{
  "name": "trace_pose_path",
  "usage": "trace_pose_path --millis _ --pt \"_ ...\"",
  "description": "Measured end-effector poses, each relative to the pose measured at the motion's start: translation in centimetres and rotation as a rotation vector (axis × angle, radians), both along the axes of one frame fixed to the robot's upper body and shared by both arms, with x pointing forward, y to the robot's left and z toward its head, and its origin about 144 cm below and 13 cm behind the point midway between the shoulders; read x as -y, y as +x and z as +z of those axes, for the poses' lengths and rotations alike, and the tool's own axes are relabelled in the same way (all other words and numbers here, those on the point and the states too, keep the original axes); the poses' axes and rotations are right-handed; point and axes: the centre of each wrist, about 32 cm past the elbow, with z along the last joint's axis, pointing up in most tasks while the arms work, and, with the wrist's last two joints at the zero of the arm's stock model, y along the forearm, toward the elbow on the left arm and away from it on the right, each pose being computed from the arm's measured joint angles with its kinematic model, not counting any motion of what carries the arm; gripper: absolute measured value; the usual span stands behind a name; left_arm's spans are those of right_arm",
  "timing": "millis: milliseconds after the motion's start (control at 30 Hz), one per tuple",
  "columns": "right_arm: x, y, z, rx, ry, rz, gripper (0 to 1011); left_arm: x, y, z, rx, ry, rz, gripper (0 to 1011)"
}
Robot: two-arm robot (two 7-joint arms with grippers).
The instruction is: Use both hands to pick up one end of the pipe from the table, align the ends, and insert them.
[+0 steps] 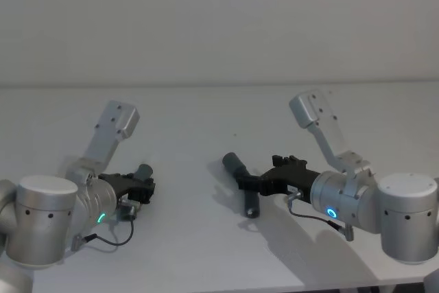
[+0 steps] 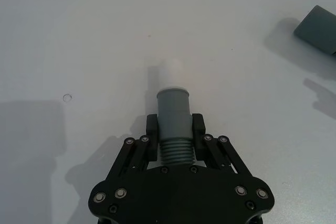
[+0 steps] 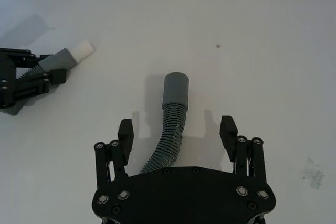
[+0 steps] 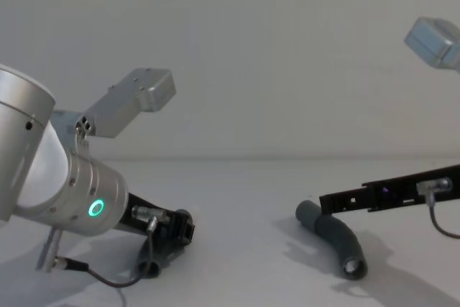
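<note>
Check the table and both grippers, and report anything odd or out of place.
Nothing stands out. The left gripper is clamped on the white-tipped pipe piece; the right gripper, jaws open, straddles the other piece lying intact on the table.

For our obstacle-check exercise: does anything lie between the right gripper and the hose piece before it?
Nothing visible does. The right gripper is open with a finger either side of the hose piece, just table between.
</note>
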Motion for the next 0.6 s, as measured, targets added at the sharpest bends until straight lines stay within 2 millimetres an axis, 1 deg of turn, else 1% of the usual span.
trace_pose_path --millis 600 --pt "-0.92 0.74 -0.81 -0.017 -0.026 -0.011 1000 0.0 0.0 0.0 0.0 0.0 0.0 343"
